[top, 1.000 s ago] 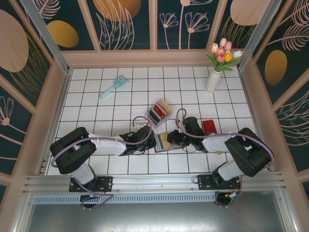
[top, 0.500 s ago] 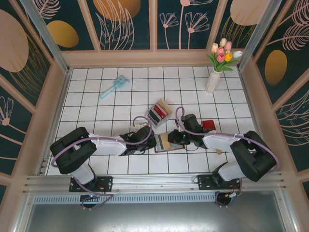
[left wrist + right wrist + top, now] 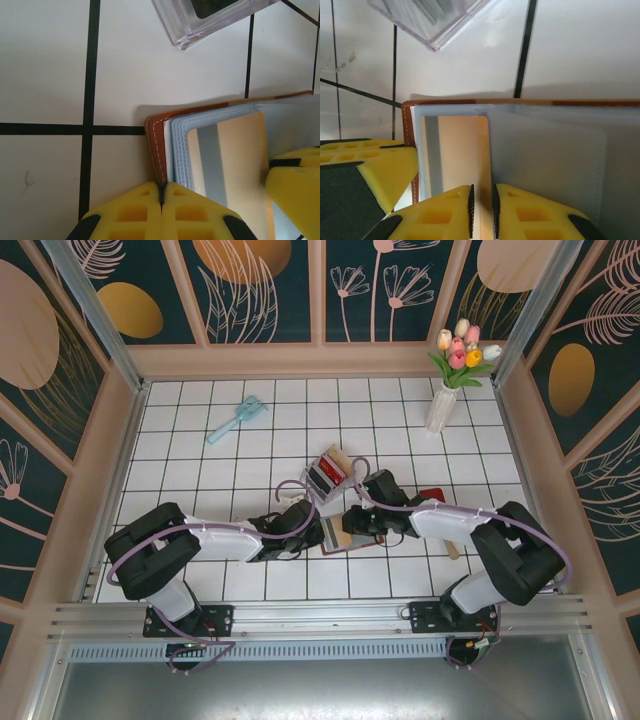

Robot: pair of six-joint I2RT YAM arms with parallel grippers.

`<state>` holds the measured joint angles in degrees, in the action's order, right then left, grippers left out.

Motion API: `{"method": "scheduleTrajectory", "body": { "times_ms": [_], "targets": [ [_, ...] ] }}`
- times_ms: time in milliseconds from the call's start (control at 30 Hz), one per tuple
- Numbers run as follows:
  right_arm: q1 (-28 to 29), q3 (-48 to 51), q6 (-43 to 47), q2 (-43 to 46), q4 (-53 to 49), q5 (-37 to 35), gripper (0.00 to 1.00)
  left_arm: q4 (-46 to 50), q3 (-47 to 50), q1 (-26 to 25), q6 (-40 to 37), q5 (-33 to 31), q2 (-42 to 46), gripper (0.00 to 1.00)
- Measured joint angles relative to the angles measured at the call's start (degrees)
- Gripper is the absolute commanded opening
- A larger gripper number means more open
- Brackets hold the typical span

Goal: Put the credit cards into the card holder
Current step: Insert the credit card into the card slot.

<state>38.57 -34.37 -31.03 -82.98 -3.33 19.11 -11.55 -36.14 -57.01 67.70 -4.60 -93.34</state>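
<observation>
The brown card holder [image 3: 348, 532] lies open on the tiles between my two grippers. Its pale blue-grey slots [image 3: 545, 150] face up. A tan credit card [image 3: 452, 150] with a grey stripe sits in the left slot, also seen as the tan card [image 3: 225, 160]. My left gripper [image 3: 161, 192] is shut on the holder's reddish-brown edge [image 3: 154, 145]. My right gripper [image 3: 482, 210] stands slightly open, its pads on either side of the tan card's right edge with a small gap. More credit cards [image 3: 328, 472] stand in a clear tray just beyond.
The clear tray's corner [image 3: 210, 22] is close above the holder. A red flat scoop [image 3: 432, 497] lies under my right arm. A light blue brush [image 3: 237, 420] lies far left, and a white vase of tulips [image 3: 441, 405] stands at the back right.
My right gripper has moved left over the holder with the tan card, and its jaws have parted a little. The left gripper has held still on the holder's edge.
</observation>
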Motion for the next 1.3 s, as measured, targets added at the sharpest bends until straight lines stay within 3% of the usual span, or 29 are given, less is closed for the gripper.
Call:
{"method": "scheduleTrajectory", "body": {
  "times_ms": [333,633,800,1067,1300],
  "targets": [
    [-3.32,0.24,3.28,1.64,-5.46,-6.54,0.16,-0.44,0.24,0.0,0.07,0.0,-0.04,0.0],
    [-3.63,-4.79,5.31,2.86,-12.9,-16.13,0.21,-0.63,0.24,0.0,0.0,-0.24,-0.04,0.0],
    [-3.52,-5.77,5.66,6.84,-12.79,-12.07,0.06,-0.2,0.0,0.0,-0.24,-0.44,-0.04,0.0],
    [0.92,-5.77,4.0,6.43,-9.11,-4.74,0.01,-0.15,-0.04,0.0,-0.24,-0.44,-0.04,0.0],
    [2.49,-5.75,3.72,-0.5,-10.14,-8.22,0.0,-0.15,-0.04,0.0,-0.26,-0.42,-0.04,0.0]
  ]
}}
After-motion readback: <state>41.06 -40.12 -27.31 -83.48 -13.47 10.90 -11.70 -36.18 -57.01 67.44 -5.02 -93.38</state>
